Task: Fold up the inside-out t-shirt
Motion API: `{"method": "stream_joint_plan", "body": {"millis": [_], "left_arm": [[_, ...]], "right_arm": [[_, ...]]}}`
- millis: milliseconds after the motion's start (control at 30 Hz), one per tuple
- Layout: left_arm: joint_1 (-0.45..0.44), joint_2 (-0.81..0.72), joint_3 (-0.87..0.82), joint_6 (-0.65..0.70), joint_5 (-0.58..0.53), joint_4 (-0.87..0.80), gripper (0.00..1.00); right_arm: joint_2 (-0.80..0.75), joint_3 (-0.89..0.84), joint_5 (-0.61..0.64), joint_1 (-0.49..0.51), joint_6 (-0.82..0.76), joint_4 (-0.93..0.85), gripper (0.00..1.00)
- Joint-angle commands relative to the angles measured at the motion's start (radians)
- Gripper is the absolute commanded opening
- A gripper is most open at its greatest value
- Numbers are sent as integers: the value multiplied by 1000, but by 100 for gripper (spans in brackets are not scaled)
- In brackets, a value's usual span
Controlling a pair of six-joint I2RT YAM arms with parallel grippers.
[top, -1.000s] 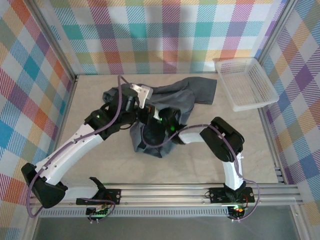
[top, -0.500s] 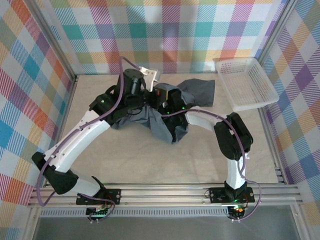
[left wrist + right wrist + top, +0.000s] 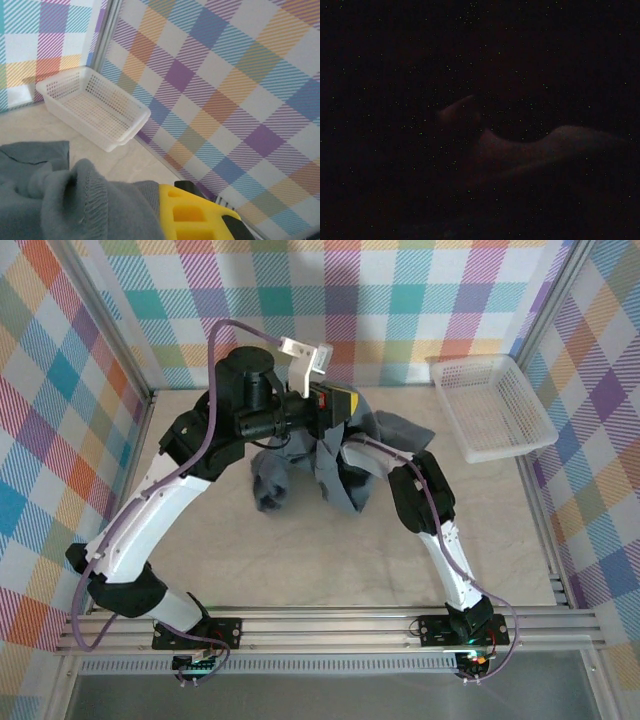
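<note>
Table: cream, arm bases at near edge.
Inside-out t-shirt: hoisted mid-table, hanging bunched, probably lifted to shake it open.
Left gripper, right gripper: left high at its top, right low over the table; jaws buried in cloth, grip cannot be told.
Basket: far right.
Left wrist view adds a stitched hem. Right wrist view is near-black, likely cloth over the lens.

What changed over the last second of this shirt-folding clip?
The left arm swung from the middle of the table toward its far side and rose; the right arm sank. The left hand and right hand are now apart, the left high and the right low over the table. The t-shirt came up with the left hand and hangs in bunches instead of lying heaped, its right part pulled in. The grip itself is hidden. The white basket stayed in the far right corner.
</note>
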Motion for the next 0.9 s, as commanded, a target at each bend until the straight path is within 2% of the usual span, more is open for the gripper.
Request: {"method": "stream_joint_plan", "body": {"millis": [0,100,133,167,200,267,300,367,400,467,500,600,700,767,867], "left_arm": [[-23,-44,-26,47,18,-19,0],[-26,-86,-42,61,-23,-7,0],[-27,-98,-42,65,-32,6,0],[-26,-108,-38,69,-46,20,0],[-26,-114,-29,74,-65,23,0],[-26,-109,25,95,-138,-9,0],[-26,-101,55,109,-179,-33,0],[-24,-79,106,154,-304,-84,0],[-23,-69,117,169,-373,-101,0],[12,-38,130,178,-508,-150,0],[61,-24,124,164,-495,-173,0],[256,12,40,72,-320,-177,0],[404,82,-78,21,-236,-162,0],[466,131,-165,-8,-206,-156,0],[526,177,-375,-54,-96,-42,0]], "right_arm": [[61,63,15,-2,-18,-230,97],[120,63,20,-5,-83,-275,96],[145,77,28,-8,-118,-301,78],[158,91,48,-9,-151,-328,66],[157,95,64,-10,-176,-340,62],[124,70,92,-10,-212,-336,39],[101,44,81,-10,-227,-312,32],[23,-24,16,-9,-258,-270,5],[-13,-44,-18,-8,-262,-265,0],[-144,-129,-90,-9,-257,-220,0],[-222,-200,-129,-7,-252,-165,0],[-468,-398,-241,-8,-253,-18,0],[-668,-520,-296,-8,-239,36,0],[-778,-554,-316,-10,-235,40,0],[-918,-580,-318,-16,-211,67,0]]}}
